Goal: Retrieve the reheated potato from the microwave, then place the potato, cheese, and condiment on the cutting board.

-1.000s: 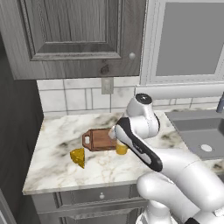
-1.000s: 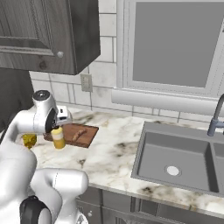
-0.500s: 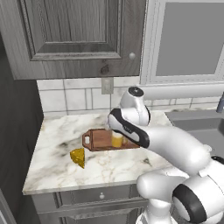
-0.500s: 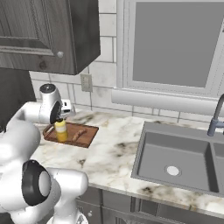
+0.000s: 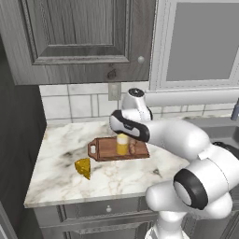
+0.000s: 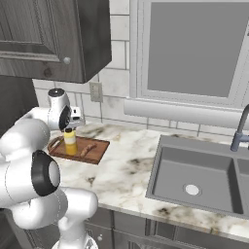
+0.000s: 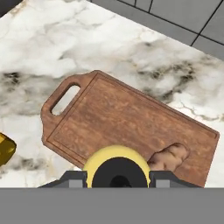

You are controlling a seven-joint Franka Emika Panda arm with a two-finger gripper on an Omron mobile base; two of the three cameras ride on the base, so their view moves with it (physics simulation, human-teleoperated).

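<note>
Gripper (image 7: 117, 178), clenched on the yellow squeeze-bottle condiment (image 5: 122, 144), has carried it from the counter edge over the reddish-brown wooden cutting board (image 7: 127, 127), tan potato (image 7: 169, 157) just beside, yellow cheese wedge (image 5: 83, 167) still off-board.

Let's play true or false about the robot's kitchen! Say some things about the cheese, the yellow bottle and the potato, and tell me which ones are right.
1. The pincer is holding the yellow bottle. True.
2. The cheese is on the cutting board. False: it sits on the counter, off the board's handle end.
3. The potato lies on the board. True.
4. The bottle is over the sink. False: it is over the board.
5. The cheese is blue. False: it is yellow-orange.
</note>
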